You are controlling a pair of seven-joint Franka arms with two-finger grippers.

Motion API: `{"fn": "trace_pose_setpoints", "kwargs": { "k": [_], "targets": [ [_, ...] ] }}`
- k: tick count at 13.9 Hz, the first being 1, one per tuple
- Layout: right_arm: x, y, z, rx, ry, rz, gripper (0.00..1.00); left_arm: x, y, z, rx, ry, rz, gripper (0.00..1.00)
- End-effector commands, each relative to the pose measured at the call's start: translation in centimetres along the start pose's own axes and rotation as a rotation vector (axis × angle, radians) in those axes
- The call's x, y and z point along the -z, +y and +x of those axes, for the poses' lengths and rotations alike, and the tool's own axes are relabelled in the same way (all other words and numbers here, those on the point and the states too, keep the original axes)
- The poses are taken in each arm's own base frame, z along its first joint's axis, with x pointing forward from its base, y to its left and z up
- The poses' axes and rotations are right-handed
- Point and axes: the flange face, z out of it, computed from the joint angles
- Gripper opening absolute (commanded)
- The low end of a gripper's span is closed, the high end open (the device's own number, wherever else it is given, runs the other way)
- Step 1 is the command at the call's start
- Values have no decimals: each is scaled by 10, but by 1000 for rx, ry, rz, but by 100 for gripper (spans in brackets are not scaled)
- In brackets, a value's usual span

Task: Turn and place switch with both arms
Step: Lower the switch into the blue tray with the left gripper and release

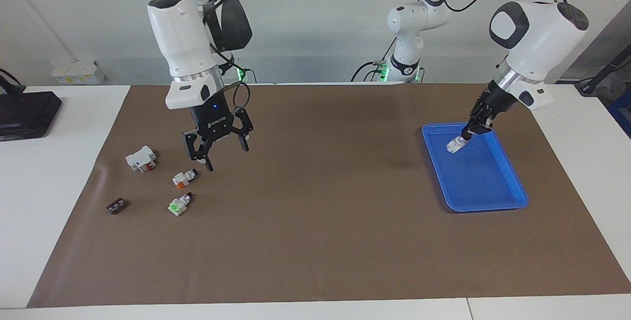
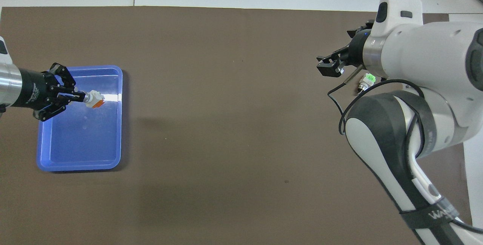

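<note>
The left gripper (image 1: 469, 131) reaches down at a slant over the blue tray (image 1: 498, 200), which sits at about three o'clock on the brown mat (image 1: 315, 241) in the facing view, toward the left arm's end of the table. Its fingers are clamped on the knob end of the switch (image 1: 454, 145), a small white piece whose orange block (image 2: 98, 104) points away from the gripper in the overhead view. The switch hangs well above the tray; its tip does not touch the tray floor. The right gripper (image 1: 220, 152) hangs above the mat at about nine o'clock in the facing view, its fingers spread wide and holding nothing. It hovers over a loose cluster of small parts at the right arm's end of the table. Just under its fingertips lies a white switch with an orange patch (image 1: 184, 177), and at six o'clock from that one rests a white switch with a green cap (image 1: 179, 204). A chunkier white block with red marks (image 1: 141, 158) lies at ten o'clock from the orange-patched switch, and a small dark part (image 1: 116, 206) sits at eight o'clock from it, nearest the mat's edge.
</note>
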Motion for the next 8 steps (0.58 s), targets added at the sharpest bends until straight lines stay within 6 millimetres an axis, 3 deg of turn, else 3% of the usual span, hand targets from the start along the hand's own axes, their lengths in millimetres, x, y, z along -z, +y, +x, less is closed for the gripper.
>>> {"fn": "trace_pose_setpoints", "kwargs": {
  "k": [1,5,8],
  "targets": [
    [17,-2,-8,-162,-77,-65,100,-18,-29,28,-143,64,31,0],
    [58,44,-51,-443,-199,-95,100,-41,-55,57,-328,126,83,0],
    [102,68,-84,-546,-271,-110,100,-54,-80,74,-432,134,140,0]
  ]
}}
